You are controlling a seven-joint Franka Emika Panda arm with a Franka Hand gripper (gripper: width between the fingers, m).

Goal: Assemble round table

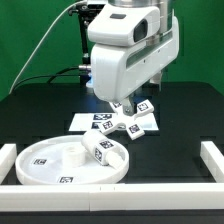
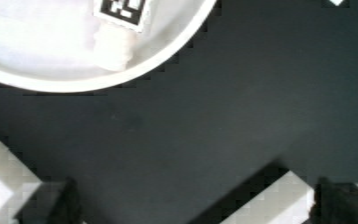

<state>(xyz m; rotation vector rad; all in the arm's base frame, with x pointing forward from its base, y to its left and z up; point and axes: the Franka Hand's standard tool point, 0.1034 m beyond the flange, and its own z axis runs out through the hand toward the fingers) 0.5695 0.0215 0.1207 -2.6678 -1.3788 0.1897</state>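
The large round disc (image 1: 45, 165) lies at the front left of the exterior view, its central hub (image 1: 74, 151) facing up. The short tagged leg (image 1: 103, 152) rests inside the disc by its right rim. The cross-shaped base (image 1: 136, 123) lies behind it, right of centre. My gripper (image 1: 121, 104) hangs over the table to the right of the disc, holding nothing. In the wrist view the disc (image 2: 51, 50) and a tag on the leg (image 2: 126, 8) show beyond the gripper (image 2: 197, 205). The fingers (image 2: 51, 200) stand wide apart over bare black table.
The marker board (image 1: 88, 121) lies flat under the arm. White border rails run along the left (image 1: 8, 160), front (image 1: 120, 196) and right (image 1: 212, 160). A white edge (image 2: 282, 195) shows near one finger; I cannot tell what it is.
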